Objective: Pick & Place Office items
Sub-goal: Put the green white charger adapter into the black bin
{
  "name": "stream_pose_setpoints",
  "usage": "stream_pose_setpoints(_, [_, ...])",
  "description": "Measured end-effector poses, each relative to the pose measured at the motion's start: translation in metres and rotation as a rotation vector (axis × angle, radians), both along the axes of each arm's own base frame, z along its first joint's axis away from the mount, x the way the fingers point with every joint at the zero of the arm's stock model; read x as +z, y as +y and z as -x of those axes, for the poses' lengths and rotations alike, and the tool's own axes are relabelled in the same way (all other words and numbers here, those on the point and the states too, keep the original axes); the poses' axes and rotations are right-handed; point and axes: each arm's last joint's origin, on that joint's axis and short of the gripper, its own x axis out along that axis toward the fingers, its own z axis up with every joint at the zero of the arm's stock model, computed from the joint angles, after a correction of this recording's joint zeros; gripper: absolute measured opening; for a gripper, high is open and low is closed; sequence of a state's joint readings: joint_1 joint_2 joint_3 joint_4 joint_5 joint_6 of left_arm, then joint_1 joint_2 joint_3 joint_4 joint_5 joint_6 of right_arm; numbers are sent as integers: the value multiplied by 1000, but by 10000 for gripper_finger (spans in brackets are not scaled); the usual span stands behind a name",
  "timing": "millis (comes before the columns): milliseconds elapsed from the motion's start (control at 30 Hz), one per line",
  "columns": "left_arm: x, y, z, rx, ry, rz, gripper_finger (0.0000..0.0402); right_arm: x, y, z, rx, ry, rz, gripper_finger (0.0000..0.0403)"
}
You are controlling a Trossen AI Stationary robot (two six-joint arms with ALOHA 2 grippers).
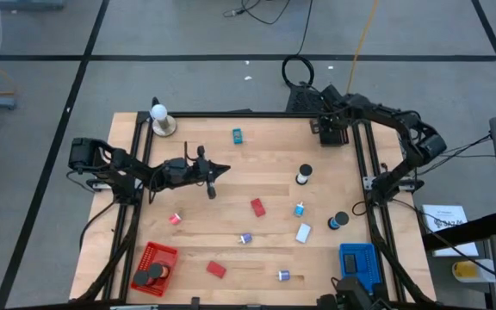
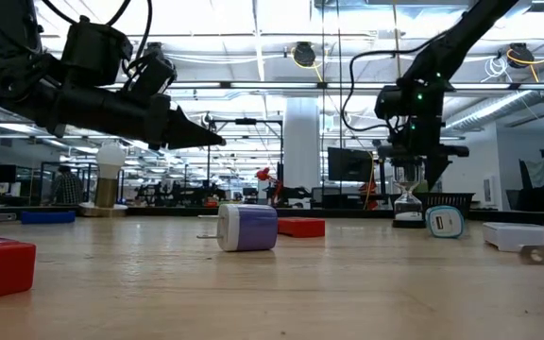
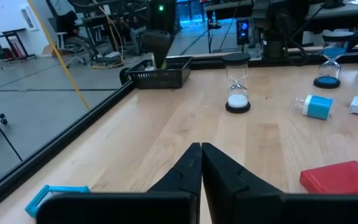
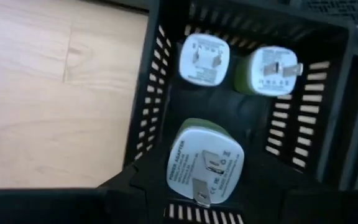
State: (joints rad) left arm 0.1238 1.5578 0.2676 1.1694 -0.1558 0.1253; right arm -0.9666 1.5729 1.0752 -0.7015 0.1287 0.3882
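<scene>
Light wooden table (image 1: 231, 194) with a black frame carries the scattered office items, so the sorting is judged to be mid-way.

The left end effector (image 3: 201, 154) hovers left of centre, closed and empty. Its next move calls for opening and descending on a loose piece, perhaps the red rectangular block (image 1: 257, 207) at centre.

At the upper right, the right end effector (image 1: 331, 129) hangs over the black mesh basket (image 4: 145, 106). A green-and-white plug adapter (image 4: 205, 162) is held between its fingers. Its release is due.

At the lower left, the red mesh basket (image 1: 164, 255) holds dark round pieces. The contents of the blue mesh basket (image 1: 357, 258) at the lower right cannot be made out. Two further adapters (image 4: 205, 59) lie in the black basket.
</scene>
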Motion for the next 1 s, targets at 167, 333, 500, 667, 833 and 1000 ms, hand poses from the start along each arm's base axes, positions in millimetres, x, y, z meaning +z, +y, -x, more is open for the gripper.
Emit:
stream_pose_setpoints(167, [0,0,0,0,0,0,6,-10,1,2,-5,-33,1,141])
stream_pose_setpoints(333, [0,0,0,0,0,0,14,-15,2,3,-16,-44,7,149])
stream_pose_setpoints(500, [0,0,0,-1,0,-1,14,-21,2,5,-19,-54,25,142])
stream_pose_setpoints(667, [0,0,0,-1,0,0,6,-25,0,11,-36,-52,23,149])
stream_pose_setpoints(833, [0,0,0,-1,0,-1,19,-28,1,12,-25,-46,21,151])
stream_pose_setpoints(1000, [0,0,0,-1,-1,0,4,-27,0,11,-16,-54,39,149])
